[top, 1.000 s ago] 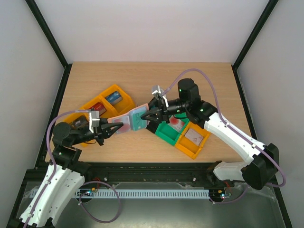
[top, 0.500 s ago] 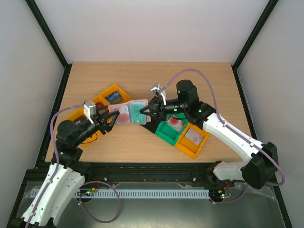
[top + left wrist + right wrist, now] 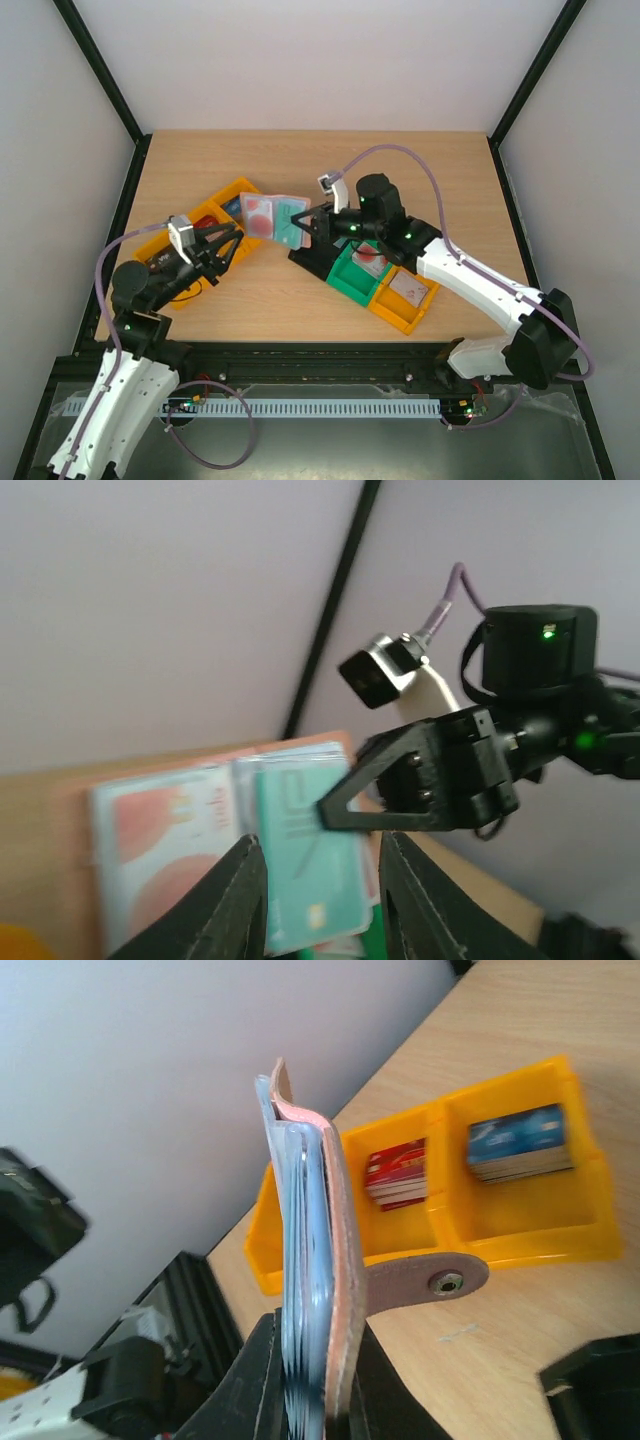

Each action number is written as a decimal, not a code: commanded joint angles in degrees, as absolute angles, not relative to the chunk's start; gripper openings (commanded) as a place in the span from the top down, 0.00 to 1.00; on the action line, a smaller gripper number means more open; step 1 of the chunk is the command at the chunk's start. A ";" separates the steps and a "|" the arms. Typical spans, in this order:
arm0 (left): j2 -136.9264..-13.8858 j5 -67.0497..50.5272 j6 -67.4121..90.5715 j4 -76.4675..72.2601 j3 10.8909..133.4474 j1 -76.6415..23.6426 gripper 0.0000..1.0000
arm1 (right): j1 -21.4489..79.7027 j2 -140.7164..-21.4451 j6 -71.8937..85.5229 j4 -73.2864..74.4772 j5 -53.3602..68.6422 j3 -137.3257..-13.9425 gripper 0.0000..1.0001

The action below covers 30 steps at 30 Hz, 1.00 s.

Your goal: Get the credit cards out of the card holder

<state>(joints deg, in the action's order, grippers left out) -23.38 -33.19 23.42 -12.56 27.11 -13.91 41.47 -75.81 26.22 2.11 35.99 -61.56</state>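
Top external view showed us the holder (image 3: 275,216) lifted off the table (image 3: 440,180), spread open like a book, over the far right end of the orange bin (image 3: 232,187) on the left. The right gripper (image 3: 312,228) was clenched on the holder's right edge, and the right wrist view confirmed it: the holder stood edge-on and upright between those fingers, its strap (image 3: 447,1282) hanging loose to one side. We judged that it was held up this way, with its open face turned toward the left arm, so that the pockets could be reached from the near left. The left gripper (image 3: 228,250) hovered near the holder but apart from it, released, jaws spread with nothing between them. From the left wrist view, somewhat blurred, we saw a teal card (image 3: 305,865) in the right half of the holder and a reddish one (image 3: 165,840) in the left half, so the task was not yet done. The teal card lay straight ahead between the left fingers, so we took it for the likely next pick. Red cards (image 3: 398,1172) and blue cards (image 3: 520,1142) sat in separate compartments of the bin beyond, which suggested to us that holding the holder above it kept each sideways carry short.
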 commanded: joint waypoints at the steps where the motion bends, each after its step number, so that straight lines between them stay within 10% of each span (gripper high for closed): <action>1: -27.08 -40.33 30.18 -14.80 25.01 -16.03 0.72 | 45.01 -75.85 24.98 -3.63 40.14 -63.28 0.98; 30: -28.80 -55.32 32.38 -21.41 23.14 -18.14 0.98 | 47.99 -78.92 26.74 -21.92 52.11 -60.02 0.98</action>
<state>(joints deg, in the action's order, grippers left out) -29.06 -44.73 31.64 -17.28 22.85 -16.40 46.26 -78.24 27.44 -14.22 50.11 -60.10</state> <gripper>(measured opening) 0.032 0.085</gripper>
